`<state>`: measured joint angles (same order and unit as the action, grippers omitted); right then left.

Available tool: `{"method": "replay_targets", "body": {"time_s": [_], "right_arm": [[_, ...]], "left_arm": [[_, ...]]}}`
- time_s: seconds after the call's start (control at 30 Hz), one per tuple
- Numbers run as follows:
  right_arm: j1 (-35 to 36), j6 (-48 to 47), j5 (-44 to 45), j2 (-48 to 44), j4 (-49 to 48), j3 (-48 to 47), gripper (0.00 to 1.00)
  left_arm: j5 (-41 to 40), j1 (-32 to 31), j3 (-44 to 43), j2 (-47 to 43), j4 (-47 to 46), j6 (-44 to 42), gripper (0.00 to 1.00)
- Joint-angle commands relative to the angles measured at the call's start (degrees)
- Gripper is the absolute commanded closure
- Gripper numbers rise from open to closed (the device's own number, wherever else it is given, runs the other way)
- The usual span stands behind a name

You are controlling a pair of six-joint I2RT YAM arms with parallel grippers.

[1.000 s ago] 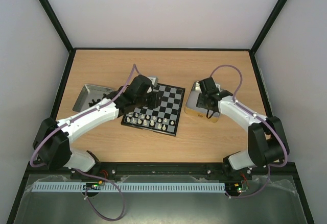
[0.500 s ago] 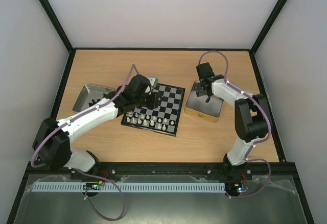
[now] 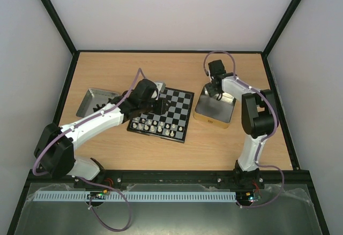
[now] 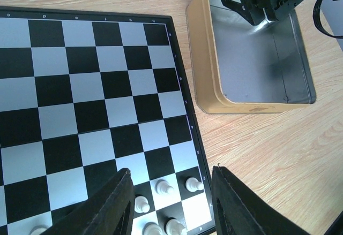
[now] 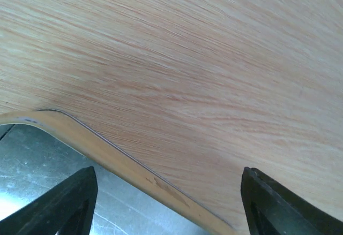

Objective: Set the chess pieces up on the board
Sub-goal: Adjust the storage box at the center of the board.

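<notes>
The board (image 3: 179,106) lies mid-table, with cream-white chess pieces (image 3: 155,124) in two rows along its near edge. Above the board's middle my left gripper (image 3: 159,105) hovers. In the left wrist view its jaws (image 4: 171,169) stand open with nothing between them, over white pieces (image 4: 163,187) in the board's (image 4: 91,85) corner. My right gripper (image 3: 215,90) hangs over the far rim of the gold tin (image 3: 214,112). In the right wrist view it (image 5: 169,169) is wide open and holds nothing, over the tin's rim (image 5: 107,154) and bare wood.
A silver tin (image 3: 94,102) sits to the left of the board. Part of it is hidden behind the left arm. The gold tin's inside (image 4: 257,63) looks bare. The right gripper (image 4: 257,5) shows at the tin's far end.
The right gripper has moved from over the tin's middle to its far rim, and the arm has reached further out. The left arm has not moved.
</notes>
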<state>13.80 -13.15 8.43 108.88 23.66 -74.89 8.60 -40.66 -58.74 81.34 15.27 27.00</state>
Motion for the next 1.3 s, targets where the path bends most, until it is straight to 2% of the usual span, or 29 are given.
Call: {"method": "replay_targets", "body": {"time_s": [0.0,0.23,0.37,0.73,0.87,1.07,1.27], "right_arm": [[-0.9,-1.5,-3.3,1.5,1.3,-2.2,0.33],[-3.7,1.2,-4.3,-0.1,0.8,0.2,0.67],[-4.8,3.4,-3.1,-1.4,0.0,2.2,0.76],[-4.9,10.4,3.4,-10.3,-0.7,10.8,0.88],[-5.0,16.3,5.7,-13.3,0.3,12.9,0.89],[-5.3,26.9,4.6,-15.8,3.5,14.7,0.85],[-5.3,31.2,5.9,-16.1,4.6,17.3,0.92]], "left_arm": [[0.4,0.5,0.8,-1.4,-0.9,0.1,0.58],[0.3,0.6,1.1,-1.8,-0.7,0.0,0.58],[0.4,0.6,1.2,-1.5,-0.9,0.1,0.58],[1.9,0.6,1.3,-1.3,-1.5,0.3,0.58],[2.4,0.6,1.1,-1.2,-1.5,0.4,0.58],[3.0,0.6,1.1,-1.0,-1.6,0.4,0.59],[3.4,0.6,0.8,0.1,-2.3,0.4,0.59]]}}
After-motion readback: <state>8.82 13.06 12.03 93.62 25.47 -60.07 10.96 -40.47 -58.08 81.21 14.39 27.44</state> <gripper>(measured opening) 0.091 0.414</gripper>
